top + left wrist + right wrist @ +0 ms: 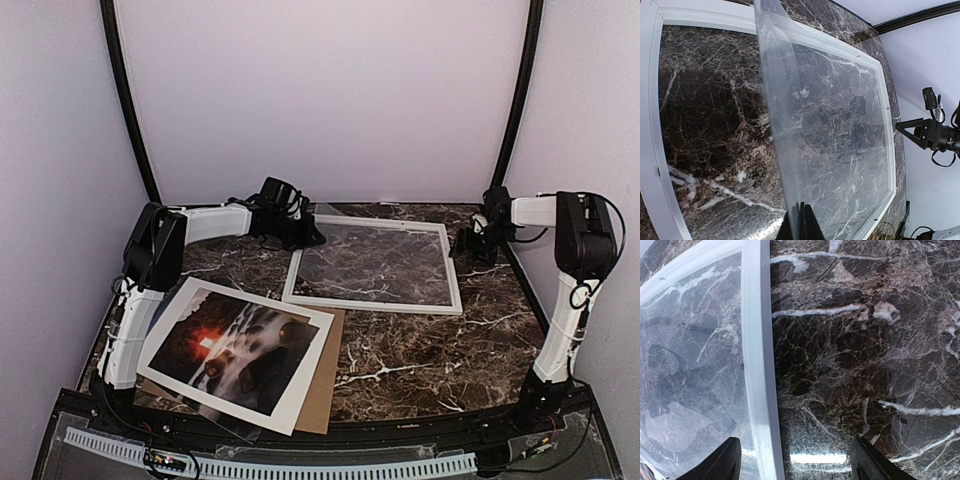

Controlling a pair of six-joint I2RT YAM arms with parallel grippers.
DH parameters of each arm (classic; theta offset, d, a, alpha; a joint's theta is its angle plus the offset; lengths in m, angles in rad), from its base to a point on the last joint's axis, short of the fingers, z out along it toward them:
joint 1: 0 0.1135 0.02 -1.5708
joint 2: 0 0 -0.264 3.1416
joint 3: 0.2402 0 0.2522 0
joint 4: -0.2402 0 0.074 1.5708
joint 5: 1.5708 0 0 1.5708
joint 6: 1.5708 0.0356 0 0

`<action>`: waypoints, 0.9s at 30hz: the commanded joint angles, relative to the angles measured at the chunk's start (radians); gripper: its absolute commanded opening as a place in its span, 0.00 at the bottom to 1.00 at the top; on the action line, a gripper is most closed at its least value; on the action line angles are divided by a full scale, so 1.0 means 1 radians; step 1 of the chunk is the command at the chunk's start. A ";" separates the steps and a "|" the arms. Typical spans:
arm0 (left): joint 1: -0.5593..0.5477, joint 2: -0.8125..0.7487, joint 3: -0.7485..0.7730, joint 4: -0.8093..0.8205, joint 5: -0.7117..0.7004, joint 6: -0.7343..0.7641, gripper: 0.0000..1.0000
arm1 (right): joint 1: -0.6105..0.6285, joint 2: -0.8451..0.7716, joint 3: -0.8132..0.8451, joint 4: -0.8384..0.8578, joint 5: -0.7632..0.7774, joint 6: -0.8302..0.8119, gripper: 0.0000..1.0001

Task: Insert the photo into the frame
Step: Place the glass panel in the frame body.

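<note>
The photo [232, 345], a dark landscape with a red-orange glow, lies at the front left with a white border around it. The white frame [372, 303] lies flat at the back centre. My left gripper [300, 232] sits at its left end, shut on the edge of a clear sheet [830, 125]. The sheet slants up over the frame's opening, and the left wrist view has the pinching jaws [801, 222] and the frame's rail [652, 150]. My right gripper [470, 245] hovers open over the frame's right rail [757, 365], one finger on each side, touching nothing [795, 465].
A brown cardboard sheet [322, 390] sticks out from under the photo's white border on the right. The dark marble table [430, 350] runs to a black near edge. Pale walls and black corner posts [130, 100] close in the back and sides.
</note>
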 commanded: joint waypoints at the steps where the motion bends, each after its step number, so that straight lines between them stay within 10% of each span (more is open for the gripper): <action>1: 0.004 -0.009 0.013 -0.023 0.006 0.020 0.00 | 0.006 0.011 0.018 -0.002 -0.002 -0.011 0.76; 27: 0.007 -0.009 0.014 -0.026 0.002 0.023 0.00 | 0.006 -0.003 0.015 -0.002 0.009 -0.016 0.79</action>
